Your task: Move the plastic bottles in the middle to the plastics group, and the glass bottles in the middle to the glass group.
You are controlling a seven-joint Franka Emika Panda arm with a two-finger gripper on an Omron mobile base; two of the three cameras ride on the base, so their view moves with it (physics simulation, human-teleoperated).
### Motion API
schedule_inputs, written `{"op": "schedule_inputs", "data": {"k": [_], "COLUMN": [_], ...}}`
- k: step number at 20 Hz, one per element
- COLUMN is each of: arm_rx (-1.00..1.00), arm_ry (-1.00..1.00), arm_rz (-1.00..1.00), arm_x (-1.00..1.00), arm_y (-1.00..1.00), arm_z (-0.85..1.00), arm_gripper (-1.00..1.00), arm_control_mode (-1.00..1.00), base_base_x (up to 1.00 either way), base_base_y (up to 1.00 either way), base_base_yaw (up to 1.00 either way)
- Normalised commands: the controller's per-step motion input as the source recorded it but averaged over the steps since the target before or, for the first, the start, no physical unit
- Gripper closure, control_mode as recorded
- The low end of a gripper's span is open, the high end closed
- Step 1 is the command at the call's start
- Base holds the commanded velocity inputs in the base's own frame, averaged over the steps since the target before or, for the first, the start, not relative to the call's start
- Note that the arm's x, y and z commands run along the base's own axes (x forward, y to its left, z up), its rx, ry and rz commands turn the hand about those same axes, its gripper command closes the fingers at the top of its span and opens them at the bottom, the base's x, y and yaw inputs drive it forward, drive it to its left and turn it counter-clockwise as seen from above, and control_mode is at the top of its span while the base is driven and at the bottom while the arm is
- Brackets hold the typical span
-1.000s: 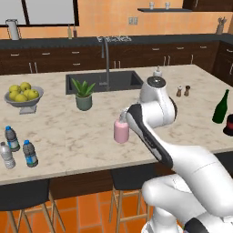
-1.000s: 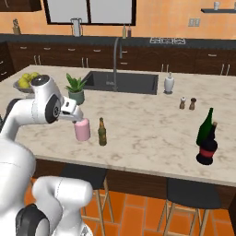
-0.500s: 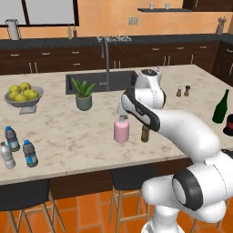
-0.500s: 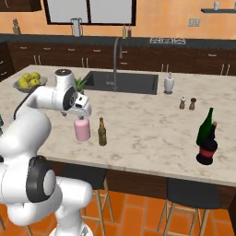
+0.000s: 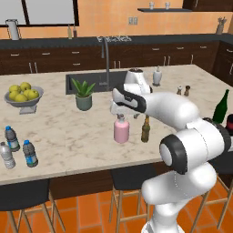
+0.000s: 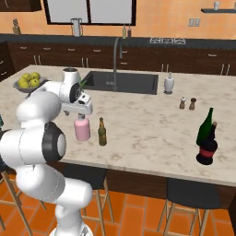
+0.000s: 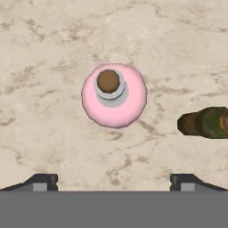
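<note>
Currently the hand (image 7: 114,180) hangs directly above the pink bottle (image 7: 114,94), looking straight down on its brown stopper (image 7: 108,80). The fingers (image 7: 41,181) stand wide apart and hold nothing; the spread looks wider than the bottle's body, which suits a descent around it from above. In the hand view the bottle sits ahead of the line between the fingertips rather than on it, so a small forward correction is probably needed before lowering.

The amber bottle (image 7: 205,122) stands just beside the pink one, off to one side of the hand, upright on the bench (image 7: 44,53) and not touching it. In the left base view the pink bottle (image 5: 121,129) and the amber bottle (image 5: 145,129) stand together at the middle of the bench, under the hand (image 5: 117,108). That closeness is the main hazard: a finger coming down on that side could strike the amber bottle.

The glass group, marked by the green bottle (image 6: 205,127) and a dark vessel (image 6: 206,150), stands well apart toward one end of the bench. The plastics group (image 5: 17,148) of small water bottles stands near the opposite end. Both middle glass bottles are not yet moved, so the glass half of the task appears barely begun, with the pink bottle as the likely first pick.
</note>
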Motion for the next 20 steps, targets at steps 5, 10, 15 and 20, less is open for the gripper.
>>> {"op": "schedule_inputs", "data": {"k": [5,10,15,20], "arm_rx": [0.0,-0.02,-0.01,0.0], "arm_ry": [0.0,-0.04,-0.07,-0.07], "arm_rz": [0.0,0.0,0.0,0.0], "arm_x": [0.24,0.27,0.19,0.17], "arm_y": [-0.01,0.0,0.0,0.01], "arm_z": [-0.31,-0.28,-0.2,-0.14], "arm_gripper": [-1.0,-1.0,-1.0,-1.0], "arm_control_mode": [-1.0,-1.0,-1.0,-1.0], "base_base_x": [0.0,0.0,0.0,0.0], "base_base_y": [0.0,0.0,0.0,0.0], "base_base_yaw": [0.0,0.0,0.0,0.0]}}
